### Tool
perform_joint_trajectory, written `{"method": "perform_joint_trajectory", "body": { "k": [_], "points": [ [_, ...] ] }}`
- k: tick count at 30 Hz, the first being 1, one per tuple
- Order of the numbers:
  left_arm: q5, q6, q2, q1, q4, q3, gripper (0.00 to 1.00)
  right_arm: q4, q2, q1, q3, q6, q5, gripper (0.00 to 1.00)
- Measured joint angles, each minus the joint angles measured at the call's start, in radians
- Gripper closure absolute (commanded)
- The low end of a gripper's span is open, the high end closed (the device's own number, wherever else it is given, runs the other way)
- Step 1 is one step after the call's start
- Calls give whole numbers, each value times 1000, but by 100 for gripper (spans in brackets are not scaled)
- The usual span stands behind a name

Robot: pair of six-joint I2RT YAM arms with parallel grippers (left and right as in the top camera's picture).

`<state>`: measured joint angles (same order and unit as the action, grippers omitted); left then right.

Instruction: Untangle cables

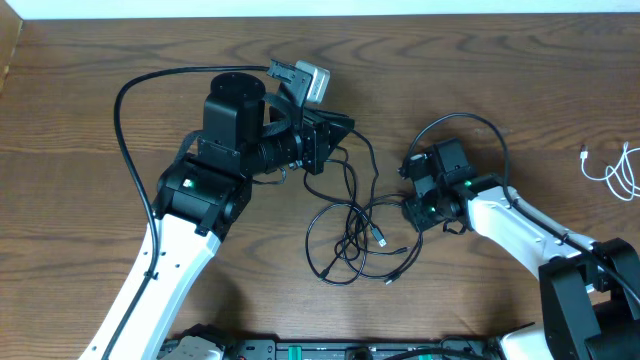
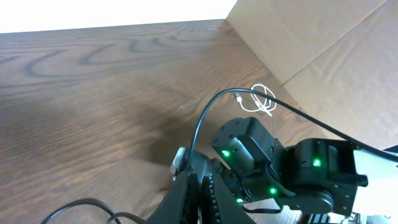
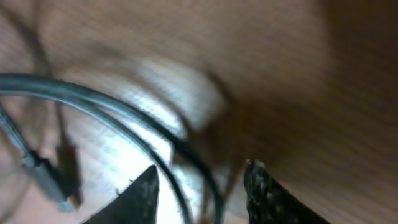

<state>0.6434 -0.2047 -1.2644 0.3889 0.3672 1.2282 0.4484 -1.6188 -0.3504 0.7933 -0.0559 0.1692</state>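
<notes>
So the black cables (image 1: 355,235) sit in a loose knot of overlapping loops in the middle of the table (image 1: 90,90), with a couple of plug ends poking out on the near side. The white cable (image 1: 615,170) lies coiled on its own at the right edge, well apart from the mess. The right gripper (image 3: 200,177) is down at the right side of the knot. Its wrist view shows the fingers partly apart with two black strands running through the gap, nothing clamped as far as I can see. The left gripper (image 1: 338,130) is at the far side of the pile, pinched fully closed. A strand runs up to its tip, but I honestly can't tell if it's actually held. My read is that this is the bit where one loop gets grabbed so it can be drawn out, and the black ones are nowhere near separated. Next move wants the right fingers closing on just those two strands, then a slow pull to the right, watching that the other loops don't drag along and cinch tighter.
</notes>
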Motion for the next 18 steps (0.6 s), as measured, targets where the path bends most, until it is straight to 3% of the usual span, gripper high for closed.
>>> {"method": "perform_joint_trajectory", "body": {
  "k": [3,7,14,18],
  "points": [
    [0,0,0,0,0,0,93,-10,0,0,-11,21,-40,82],
    [-1,0,0,0,0,0,92,-16,0,0,-26,41,-71,98],
    [-7,0,0,0,11,0,92,-29,4,0,-30,99,-92,99],
    [-116,3,0,0,123,2,93,-11,4,21,-23,188,-162,99]
  ]
}}
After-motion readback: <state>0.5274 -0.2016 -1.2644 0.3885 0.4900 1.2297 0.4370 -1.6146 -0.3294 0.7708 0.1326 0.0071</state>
